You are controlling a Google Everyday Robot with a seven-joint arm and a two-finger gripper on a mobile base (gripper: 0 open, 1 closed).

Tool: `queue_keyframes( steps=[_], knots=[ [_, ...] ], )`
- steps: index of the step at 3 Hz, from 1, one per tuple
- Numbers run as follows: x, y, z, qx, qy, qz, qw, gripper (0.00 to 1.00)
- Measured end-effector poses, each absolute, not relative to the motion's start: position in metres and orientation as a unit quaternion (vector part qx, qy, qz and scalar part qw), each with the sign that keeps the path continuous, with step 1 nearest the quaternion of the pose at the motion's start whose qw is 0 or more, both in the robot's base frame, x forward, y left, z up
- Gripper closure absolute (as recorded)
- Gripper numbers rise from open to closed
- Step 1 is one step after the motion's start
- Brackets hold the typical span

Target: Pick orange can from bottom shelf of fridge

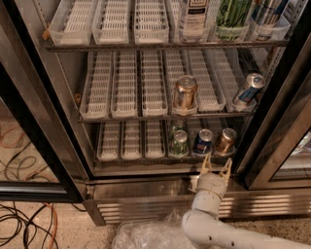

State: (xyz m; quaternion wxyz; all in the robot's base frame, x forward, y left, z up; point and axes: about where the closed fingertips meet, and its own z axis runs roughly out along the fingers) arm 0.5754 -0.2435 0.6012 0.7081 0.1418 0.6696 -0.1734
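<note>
The orange can (225,141), copper-orange with a silver top, stands at the right end of the bottom shelf (131,141) of the open fridge (63,121). A blue can (202,141) and a green can (179,144) stand to its left. My gripper (215,167) is open, fingers pointing level into the fridge, just below and in front of the shelf edge, under the gap between the blue can and the orange can. It holds nothing.
A copper can with whitish label patches (185,93) and a tilted blue can (248,89) sit on the middle rack. Bottles stand on the top rack (194,14). Black door frames (272,141) flank the opening. Crumpled plastic (150,233) and cables (24,228) lie on the floor.
</note>
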Motion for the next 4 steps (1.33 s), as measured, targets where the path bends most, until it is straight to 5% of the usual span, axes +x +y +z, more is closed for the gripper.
queue_keyframes(
  steps=[2, 3, 4],
  knots=[
    [0.594, -0.25, 0.613, 0.147, 0.663, -0.177, 0.712, 0.34],
    [0.608, -0.254, 0.619, 0.154, 0.663, -0.178, 0.711, 0.5],
    [0.614, -0.257, 0.617, 0.162, 0.666, -0.178, 0.706, 0.38]
  ],
)
